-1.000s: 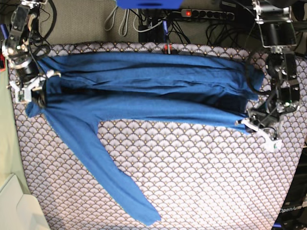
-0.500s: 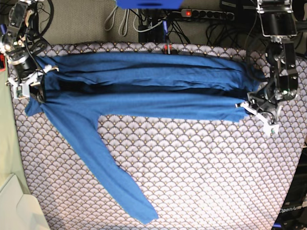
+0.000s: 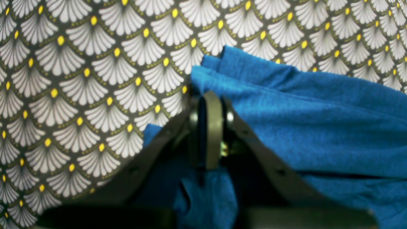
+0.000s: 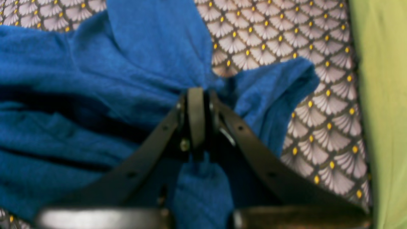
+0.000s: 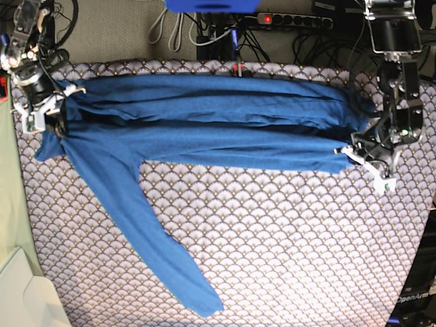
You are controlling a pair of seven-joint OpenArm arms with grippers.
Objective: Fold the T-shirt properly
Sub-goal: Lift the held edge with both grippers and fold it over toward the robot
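Nearest to us, 1 long sleeve (image 5: 146,235) of the T-shirt (image 5: 204,122) trails loose down the scallop-patterned cloth (image 5: 286,238) on the desk, ending close to the near edge, left of centre. We see no pincer on it.

Moving up, the shirt's body lies as a long band across the far half of the desk, left to right. Compared with 1 second ago, the near edge of that band has been carried toward the far side: the dark gap between the layers has narrowed and the front panel now sits flatter against the rest. We judge that the lengthwise fold is being laid over and is close to done, with the loose sleeve left to tuck in.

On the right of the base view, our left pincer (image 5: 357,153) is clenched on the shirt's end; the left wrist view shows fabric bunched between its closed jaws (image 3: 210,127). It has moved slightly toward the far side since the earlier frame.

On the left, our right pincer (image 5: 44,112) is likewise clamped on cloth, with a tuft hanging through the jaws in the right wrist view (image 4: 197,121). It too has moved farther up the desk.

Beyond the desk's far edge, a power strip (image 5: 293,20) and cables lie on the floor.
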